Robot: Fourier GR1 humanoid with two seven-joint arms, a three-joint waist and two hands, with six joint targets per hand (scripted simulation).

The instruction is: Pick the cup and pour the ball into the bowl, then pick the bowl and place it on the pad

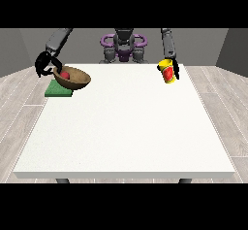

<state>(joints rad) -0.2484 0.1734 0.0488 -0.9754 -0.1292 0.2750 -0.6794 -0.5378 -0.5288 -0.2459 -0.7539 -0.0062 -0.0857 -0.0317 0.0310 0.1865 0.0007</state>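
The table (126, 132) was a large white slab with a thin edge, and two dark legs showed below its near rim. Pale grey plank floor (220, 122) surrounded it on both sides, and plain grey walls (203, 44) closed the room behind. Toward the far left corner, a flat green pad (56, 92) lay at the table's left edge. Above it was the bowl (73, 78), brown and wood-toned, tilted with its opening facing up and to the right; its underside overlapped the pad's far edge, though contact could not be confirmed. A red ball (64, 74) rested inside the bowl near its left rim. The hand at the view's left (44, 65) was black, with fingers curled round the bowl's left rim. Toward the far right, the cup (167, 72) was yellow with a red label, tipped slightly and raised above the table. The hand at the view's right (175, 68) was clamped round the cup's right side. At the far edge, the robot (124, 47) stood with a grey torso and purple rings.
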